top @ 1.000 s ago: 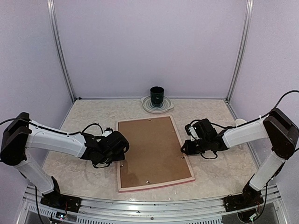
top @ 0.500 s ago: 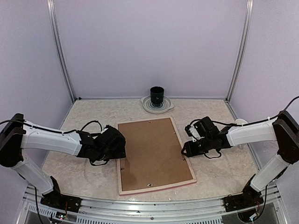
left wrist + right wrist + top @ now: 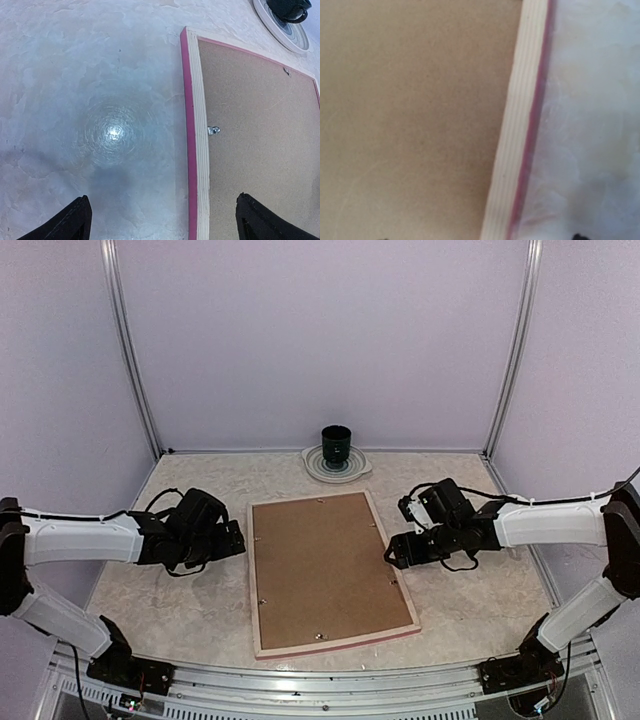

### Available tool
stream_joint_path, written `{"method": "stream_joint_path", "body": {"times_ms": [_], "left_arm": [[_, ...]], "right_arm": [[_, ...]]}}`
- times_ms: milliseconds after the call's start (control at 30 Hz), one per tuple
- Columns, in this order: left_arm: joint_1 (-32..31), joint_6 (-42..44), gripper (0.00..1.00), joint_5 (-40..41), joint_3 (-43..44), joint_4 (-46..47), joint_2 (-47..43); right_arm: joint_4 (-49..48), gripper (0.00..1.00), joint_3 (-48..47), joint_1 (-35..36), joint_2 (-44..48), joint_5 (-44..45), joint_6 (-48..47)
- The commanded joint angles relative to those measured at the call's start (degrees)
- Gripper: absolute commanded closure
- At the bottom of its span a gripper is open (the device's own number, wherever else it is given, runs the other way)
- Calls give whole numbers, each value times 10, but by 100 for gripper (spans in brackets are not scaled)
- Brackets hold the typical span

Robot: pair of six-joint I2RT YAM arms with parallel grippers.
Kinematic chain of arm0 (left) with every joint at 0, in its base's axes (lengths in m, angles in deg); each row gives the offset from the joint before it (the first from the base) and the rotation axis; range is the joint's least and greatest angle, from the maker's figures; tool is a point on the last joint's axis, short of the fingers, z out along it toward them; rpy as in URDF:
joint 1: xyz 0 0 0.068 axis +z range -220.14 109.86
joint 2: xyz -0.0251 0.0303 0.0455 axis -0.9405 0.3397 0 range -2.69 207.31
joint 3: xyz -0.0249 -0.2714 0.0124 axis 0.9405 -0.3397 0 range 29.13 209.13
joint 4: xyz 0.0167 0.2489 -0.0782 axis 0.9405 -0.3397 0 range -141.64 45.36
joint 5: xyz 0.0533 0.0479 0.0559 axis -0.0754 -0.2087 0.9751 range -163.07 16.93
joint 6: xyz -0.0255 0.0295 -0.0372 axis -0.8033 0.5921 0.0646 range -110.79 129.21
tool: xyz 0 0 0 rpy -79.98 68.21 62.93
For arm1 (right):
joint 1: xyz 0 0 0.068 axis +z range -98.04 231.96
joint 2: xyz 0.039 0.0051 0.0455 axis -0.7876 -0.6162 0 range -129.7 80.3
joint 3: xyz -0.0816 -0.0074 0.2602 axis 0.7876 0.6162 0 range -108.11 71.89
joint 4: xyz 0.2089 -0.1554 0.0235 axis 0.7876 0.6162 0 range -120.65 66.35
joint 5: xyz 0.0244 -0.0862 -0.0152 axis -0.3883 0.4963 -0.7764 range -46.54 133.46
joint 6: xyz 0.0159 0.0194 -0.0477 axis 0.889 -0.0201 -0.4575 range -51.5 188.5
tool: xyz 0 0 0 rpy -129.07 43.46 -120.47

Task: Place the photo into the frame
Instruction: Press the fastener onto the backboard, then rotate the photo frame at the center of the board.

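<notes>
Leftward, the left gripper [image 3: 232,538] had backed off the frame [image 3: 335,638], jaws spread wide over bare table [image 3: 180,600]. Right gripper [image 3: 393,552] hovered at the frame's right rim, jaws parted. The frame lay back-up mid-table, with a cup [image 3: 336,440] on a plate [image 3: 360,466] at the far edge.

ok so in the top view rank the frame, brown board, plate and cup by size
1. frame, largest
2. brown board, slightly smaller, lying inside the frame
3. plate
4. cup, smallest, standing on the plate
The plate and cup sit farthest back, so they look somewhat smaller.
</notes>
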Motion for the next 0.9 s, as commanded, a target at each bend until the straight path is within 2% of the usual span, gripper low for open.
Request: {"method": "stream_joint_path", "body": {"times_ms": [0,167,300,533,867], "left_arm": [[16,16,1,-57,-20,51,9],[32,15,1,-118,-40,127,46],[37,22,1,-133,-29,161,87],[39,33,1,-165,14,193,164],[39,45,1,-208,46,227,218]], "right_arm": [[-3,19,-9,0,8,-19,2],[-16,13,-1,-8,-1,-39,3],[-30,12,7,-16,-12,-54,4],[-49,12,18,-24,-48,-76,5],[-80,13,34,-23,-71,-132,10]]}}
